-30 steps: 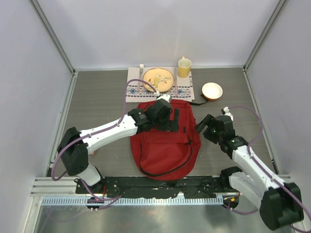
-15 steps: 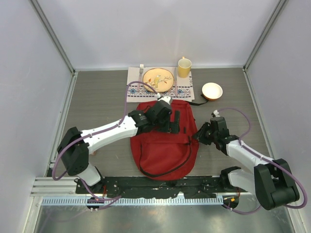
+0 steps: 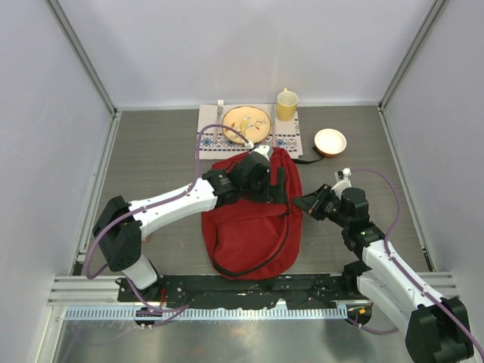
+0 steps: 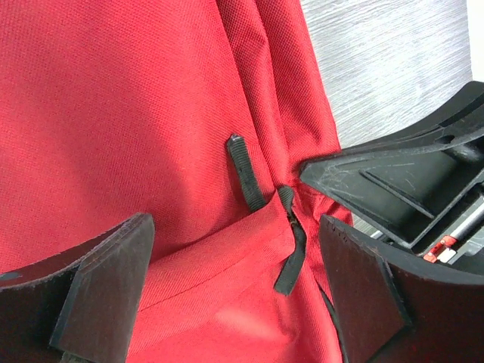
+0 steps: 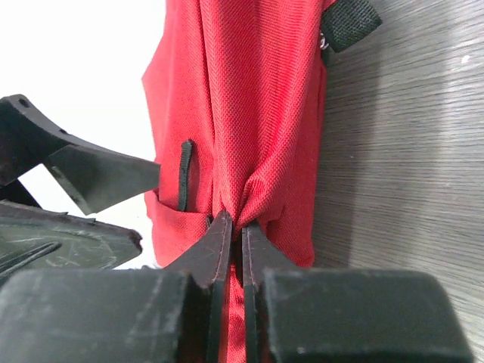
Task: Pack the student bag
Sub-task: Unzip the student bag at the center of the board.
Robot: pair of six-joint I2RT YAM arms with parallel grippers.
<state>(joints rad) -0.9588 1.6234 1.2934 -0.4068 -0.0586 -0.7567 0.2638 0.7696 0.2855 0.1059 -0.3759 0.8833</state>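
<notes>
The red student bag lies flat in the middle of the table, top end away from the arms. My left gripper hovers open over its upper part. In the left wrist view the left gripper straddles red fabric and two black zipper pulls, gripping nothing. My right gripper is at the bag's right edge. It is shut on a pinched fold of the red fabric, shown at the right gripper in the right wrist view. The bag's inside is hidden.
Behind the bag lies a patterned placemat with a plate and a fork. A yellow mug stands at its right corner. A white bowl sits to the right. Cage walls enclose the table.
My right gripper went from open to shut on the bag's right edge, after moving in to the bag. The left gripper stayed open over the bag's top.
</notes>
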